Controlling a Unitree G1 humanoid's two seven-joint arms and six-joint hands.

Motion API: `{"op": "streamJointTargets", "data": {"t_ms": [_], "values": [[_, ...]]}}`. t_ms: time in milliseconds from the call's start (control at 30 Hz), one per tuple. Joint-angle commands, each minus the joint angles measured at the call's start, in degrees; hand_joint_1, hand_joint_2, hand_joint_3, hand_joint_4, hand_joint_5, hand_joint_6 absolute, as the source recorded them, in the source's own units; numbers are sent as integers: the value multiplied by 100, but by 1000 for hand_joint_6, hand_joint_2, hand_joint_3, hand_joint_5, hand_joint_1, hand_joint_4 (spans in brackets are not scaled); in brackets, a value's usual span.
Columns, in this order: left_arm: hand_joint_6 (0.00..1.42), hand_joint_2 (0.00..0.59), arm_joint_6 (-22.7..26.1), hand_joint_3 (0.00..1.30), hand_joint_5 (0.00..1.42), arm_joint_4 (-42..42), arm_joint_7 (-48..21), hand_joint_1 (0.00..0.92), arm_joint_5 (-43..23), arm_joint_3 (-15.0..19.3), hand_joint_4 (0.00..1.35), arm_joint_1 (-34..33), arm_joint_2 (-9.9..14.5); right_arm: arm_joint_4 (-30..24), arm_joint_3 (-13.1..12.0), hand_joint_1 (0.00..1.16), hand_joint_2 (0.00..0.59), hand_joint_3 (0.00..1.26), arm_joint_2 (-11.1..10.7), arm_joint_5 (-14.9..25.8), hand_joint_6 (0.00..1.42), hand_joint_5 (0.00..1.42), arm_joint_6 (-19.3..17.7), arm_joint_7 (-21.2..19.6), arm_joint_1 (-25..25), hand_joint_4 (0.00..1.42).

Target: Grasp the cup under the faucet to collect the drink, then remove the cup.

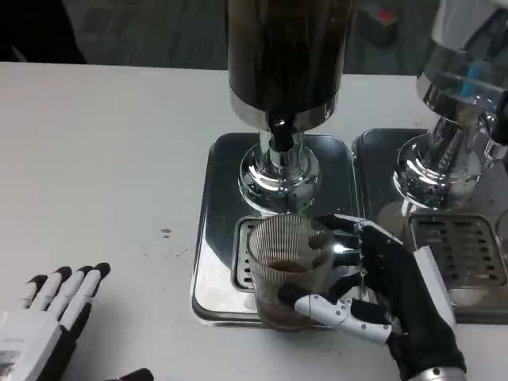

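Collection is the step in hand, as you can judge from the ribbed clear cup (287,266) held over the front edge of the steel tray (208,238), just below the dark-filled dispenser (286,55) and its black faucet (279,127); a shallow layer of brown drink already lies in the bottom of the cup. Your right hand (381,298) comes in from four o'clock of the cup and grips it; its fingers (337,309) wrap the near wall at five o'clock while others curl round the far side at two o'clock, pressed against the glass. Your left hand (48,313) rests on the white table (95,159) well apart at eight o'clock, holding nothing, fingers straight and lying close side by side. Whether liquid is running from the faucet at this instant you cannot tell; no stream is plain. Next, by my reckoning, you should hold the cup steady until it has enough; then draw it toward six o'clock, level and slow, clear of the tray lip, so nothing slops. A second dispenser (452,103) stands at two o'clock on its own tray; no brand, label or writing can be read anywhere.
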Motion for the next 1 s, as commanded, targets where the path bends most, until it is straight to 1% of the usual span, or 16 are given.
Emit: {"op": "streamJointTargets", "data": {"t_ms": [33, 500, 1000], "values": [[0, 89, 48, 0, 0, 26, 13, 0, -13, -51, 0, -9, 1, -193, 36, 925, 239, 475, 45, 61, 798, 593, -270, -89, -17, 618], [0, 94, 124, 0, 0, -32, -24, 0, -74, -114, 0, -5, -43, -223, 10, 935, 242, 475, 63, 131, 813, 594, -174, -62, -30, 619], [0, 94, 114, 0, 0, -30, 27, 0, -37, -172, 0, -12, -52, -222, -1, 941, 235, 475, 59, 127, 813, 594, -214, -86, -31, 619]]}}
